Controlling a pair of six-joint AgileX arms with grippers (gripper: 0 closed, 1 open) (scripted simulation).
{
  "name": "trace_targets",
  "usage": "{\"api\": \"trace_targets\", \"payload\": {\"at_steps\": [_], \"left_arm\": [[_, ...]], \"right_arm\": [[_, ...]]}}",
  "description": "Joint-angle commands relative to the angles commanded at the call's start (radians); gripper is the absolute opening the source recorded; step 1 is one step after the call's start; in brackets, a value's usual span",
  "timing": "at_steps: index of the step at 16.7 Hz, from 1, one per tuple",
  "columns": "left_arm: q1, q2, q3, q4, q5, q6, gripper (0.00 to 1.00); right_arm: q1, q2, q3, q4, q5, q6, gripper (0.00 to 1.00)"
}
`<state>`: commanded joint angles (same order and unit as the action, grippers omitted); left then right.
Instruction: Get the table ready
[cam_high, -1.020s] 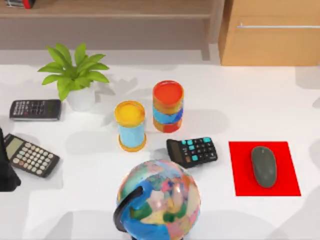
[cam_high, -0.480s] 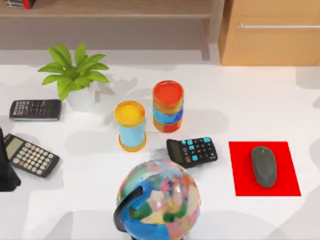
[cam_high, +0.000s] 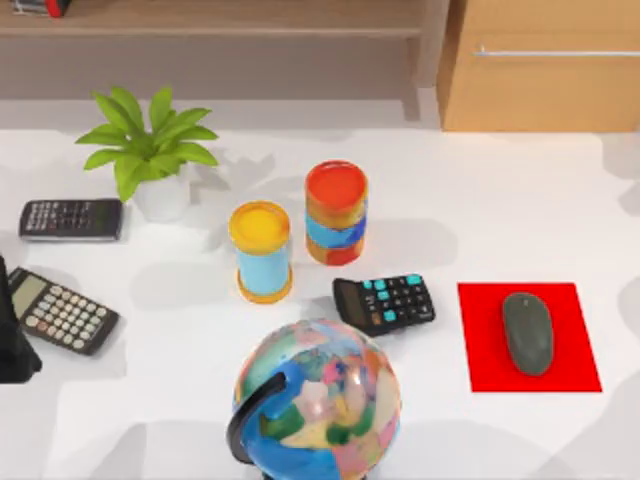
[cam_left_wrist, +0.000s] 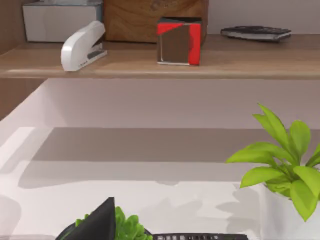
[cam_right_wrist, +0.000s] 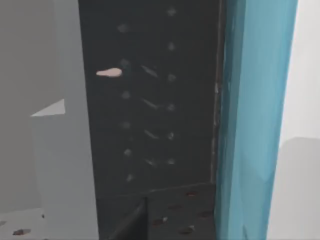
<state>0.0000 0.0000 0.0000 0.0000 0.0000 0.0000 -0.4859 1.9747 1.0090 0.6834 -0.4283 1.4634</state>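
Table (cam_high: 500, 200), white and glossy, spans the whole top view and is crowded: a globe (cam_high: 320, 400) near the front edge, a black calculator (cam_high: 385, 303) just beside it, and a yellow-topped cylinder (cam_high: 261, 250) and a red-topped cylinder (cam_high: 336, 212) upright and close together behind. Off to the right, a red mat (cam_high: 480, 310) with a grey mouse (cam_high: 527, 332) lying on it. Off to the left, a potted plant (cam_high: 150, 150), a dark calculator (cam_high: 70, 219) and a grey-keyed calculator (cam_high: 62, 311).

Left arm (cam_high: 12, 350) at the left edge, just beside the grey-keyed calculator. Left gripper (cam_left_wrist: 97, 225) low over the table near the plant; cannot tell how far open, nor anything held. Right wrist view faces a dark panel with a blue strip alongside; cannot tell the right gripper's state either.

Likely trouble from here:
- Knocking the grey-keyed calculator or brushing the plant with any sideways sweep of the left arm, given how near both lie.
- Toppling either cylinder by nudging its neighbour.
- Clipping the tall globe on a reach across the middle.
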Motion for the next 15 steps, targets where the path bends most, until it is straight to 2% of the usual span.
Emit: {"api": "trace_targets", "payload": {"at_steps": [9, 15], "left_arm": [[0.0, 0.0, 0.0, 0.0, 0.0, 0.0, 1.0], [0.0, 0.0, 0.0, 0.0, 0.0, 0.0, 1.0]], "right_arm": [[-0.002, -0.004, -0.004, 0.001, -0.001, 0.0, 1.0], [-0.036, -0.113, -0.135, 0.037, -0.05, -0.019, 1.0]]}}
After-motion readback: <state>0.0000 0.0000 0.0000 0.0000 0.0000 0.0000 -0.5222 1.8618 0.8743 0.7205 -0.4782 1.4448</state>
